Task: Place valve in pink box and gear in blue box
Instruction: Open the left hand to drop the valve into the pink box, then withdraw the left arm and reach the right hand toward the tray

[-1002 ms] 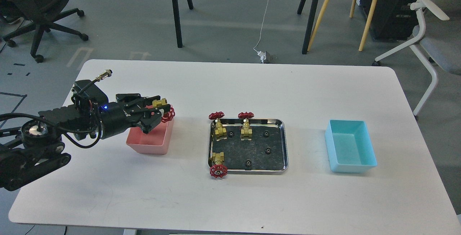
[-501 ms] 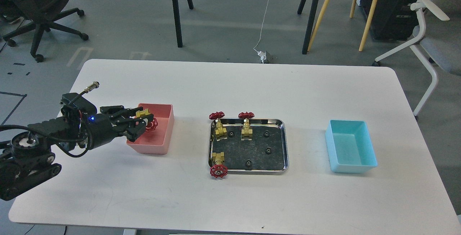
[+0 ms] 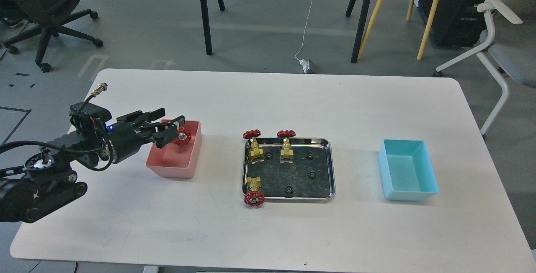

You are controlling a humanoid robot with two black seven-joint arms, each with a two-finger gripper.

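White table (image 3: 268, 97): valve (image 3: 182, 137) just beyond left gripper (image 3: 169, 124) fingertips.

A wide white table with rounded corners (image 3: 268, 231) is filling most of the room's middle, and a shiny steel tray (image 3: 331, 168) is sitting at its centre. Behind the table, a black wheeled office chair (image 3: 42, 9) is standing far left on the grey floor, a white-framed grey chair (image 3: 498, 42) far right. Black stand legs (image 3: 205, 13) and yellow wooden poles (image 3: 429, 13) are leaning between them, with a white cable (image 3: 307, 26) trailing down.
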